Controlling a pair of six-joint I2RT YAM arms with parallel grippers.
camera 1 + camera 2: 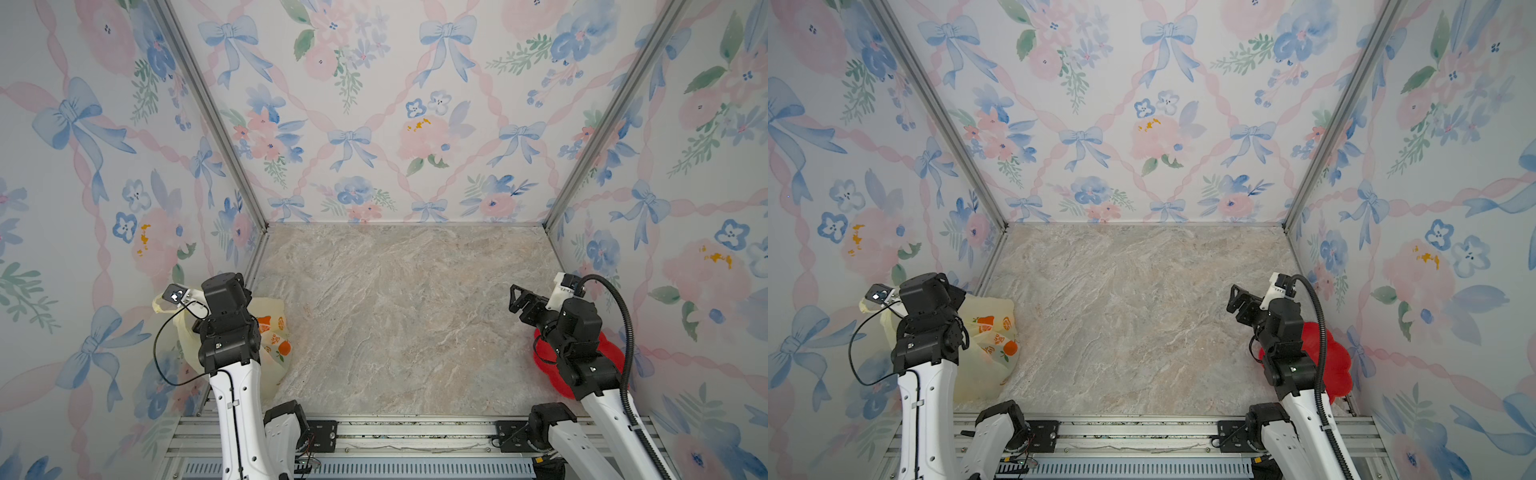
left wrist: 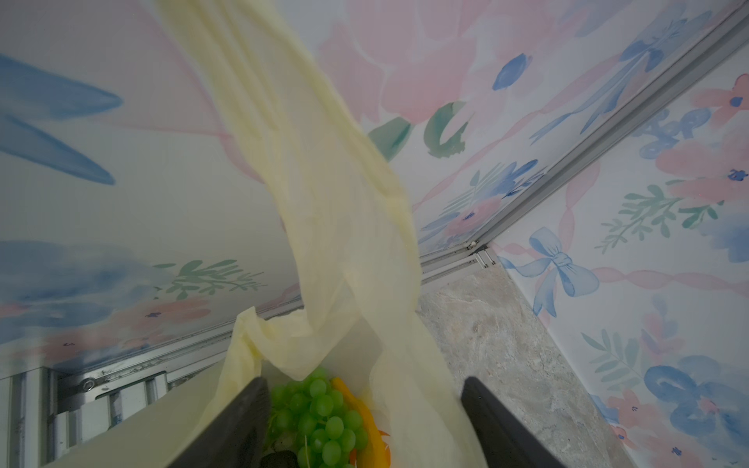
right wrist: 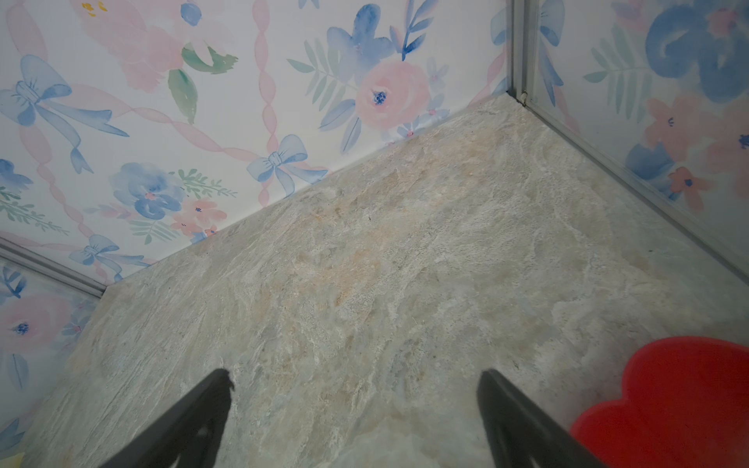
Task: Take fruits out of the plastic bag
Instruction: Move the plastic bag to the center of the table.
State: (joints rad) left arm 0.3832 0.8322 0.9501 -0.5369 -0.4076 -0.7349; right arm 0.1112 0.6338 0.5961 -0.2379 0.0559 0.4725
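The pale yellow plastic bag [image 1: 272, 332] [image 1: 992, 345] stands at the table's near left, against the left wall, and my left arm covers much of it. In the left wrist view my left gripper [image 2: 364, 387] hangs over the bag's open mouth. Its jaws stand apart, with loose bag film [image 2: 409, 405] and fruits between them, and I see no grip. A bag handle [image 2: 324, 202] rises in front of the camera. Inside lie a green grape bunch [image 2: 324, 409], a yellow banana [image 2: 364, 421] and a dark avocado [image 2: 283, 460]. My right gripper [image 1: 517, 299] [image 3: 352, 385] is open and empty above the bare table.
A red flower-shaped plate [image 1: 611, 357] [image 1: 1335, 365] [image 3: 668, 405] lies at the near right under my right arm. Flowered walls close in the left, back and right sides. An aluminium rail [image 1: 395, 428] runs along the front edge. The marble table [image 1: 395, 311] stretches between the arms.
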